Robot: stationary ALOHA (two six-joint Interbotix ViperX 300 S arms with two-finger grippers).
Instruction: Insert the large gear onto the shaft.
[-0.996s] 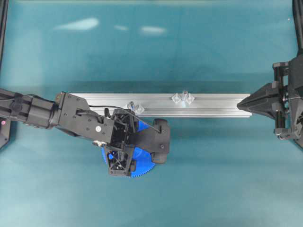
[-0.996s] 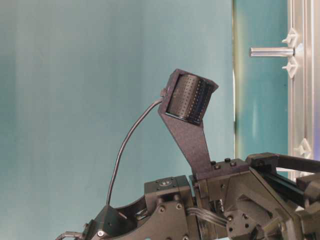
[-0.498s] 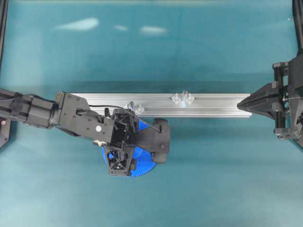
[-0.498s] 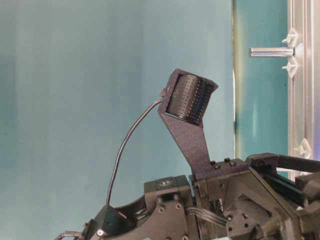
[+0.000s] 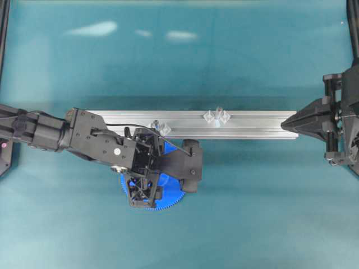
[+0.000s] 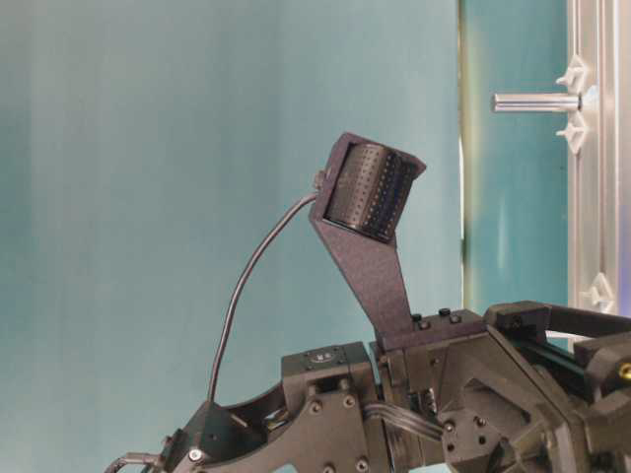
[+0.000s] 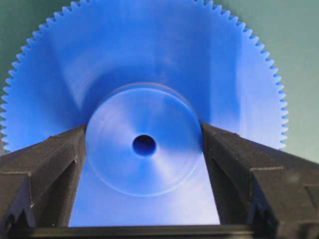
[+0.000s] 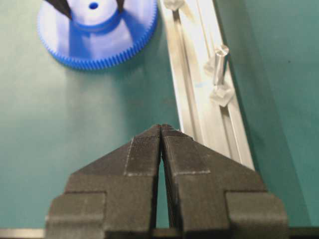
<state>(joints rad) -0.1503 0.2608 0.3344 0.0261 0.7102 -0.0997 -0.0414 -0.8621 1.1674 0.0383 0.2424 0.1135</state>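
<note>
While the teal table (image 5: 252,213) carries a long aluminium rail (image 5: 252,119) across its middle, the large gear (image 7: 144,74) lies flat just beside the rail's near edge, under the left gripper (image 7: 144,144), whose fingers (image 7: 60,154) press against both sides of the raised hub. The right gripper (image 8: 160,132), jaws together, rests at the rail's right end. The shaft (image 5: 218,112) stands upright on the rail, well apart from the gear.

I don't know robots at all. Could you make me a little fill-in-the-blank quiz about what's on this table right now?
1. The large gear is coloured ____.
2. The left gripper's fingers stand either side of the gear's raised ____.
3. The right gripper's jaws are ____.
4. The shaft stands on a long metal ____.

Missing words: blue; hub; shut; rail
</note>
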